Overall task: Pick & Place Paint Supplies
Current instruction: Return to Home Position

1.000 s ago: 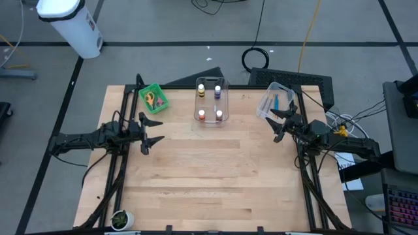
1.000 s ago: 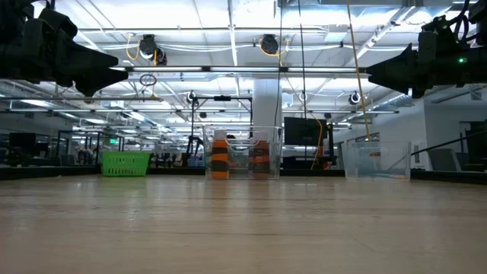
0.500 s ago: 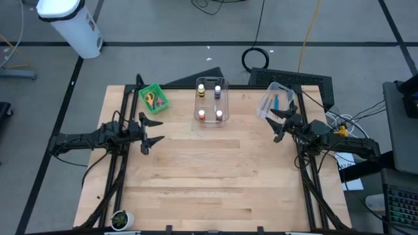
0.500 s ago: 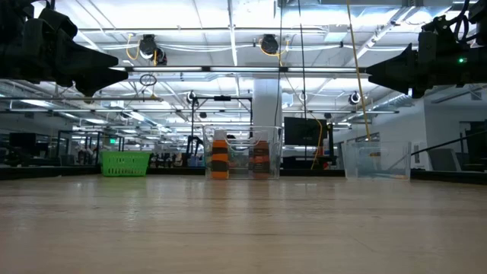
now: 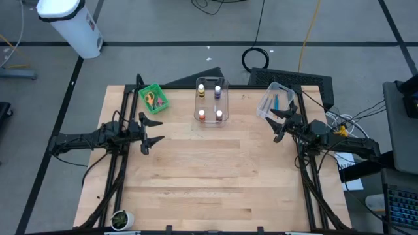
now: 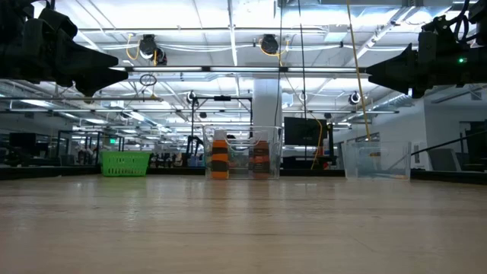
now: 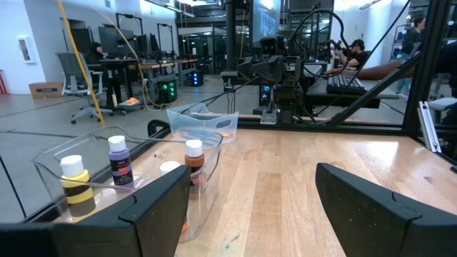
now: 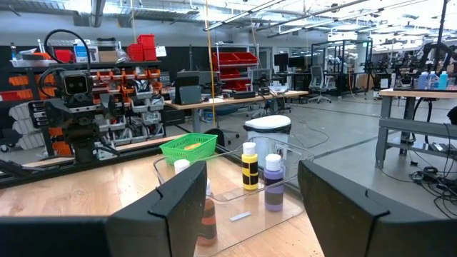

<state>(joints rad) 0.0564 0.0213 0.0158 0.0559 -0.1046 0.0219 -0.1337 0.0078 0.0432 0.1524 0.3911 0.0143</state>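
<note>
Now our left gripper (image 5: 155,130) hangs wide open and right gripper (image 5: 277,125) half open, both empty, over the table's (image 5: 215,176) two sides. Nothing has moved in the last second, so we judge both home. Scissors (image 5: 151,99) lie in the bin (image 5: 163,102), bottles (image 5: 202,115) and a brush (image 5: 275,102) in tubs (image 5: 210,102).

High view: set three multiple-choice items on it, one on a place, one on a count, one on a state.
1. Where is the green plastic bin? A) far left of the wooden table B) table centre C) near right corner
2. How many white-capped paint bottles stand in the middle clear plastic tub? A) two B) four C) six
3. The left gripper and right gripper have fingers: A) shut on scissors B) shut on a brush C) open, empty
1A, it sits far left; 2B, four caps show; 3C, fingers apart, nothing between.
</note>
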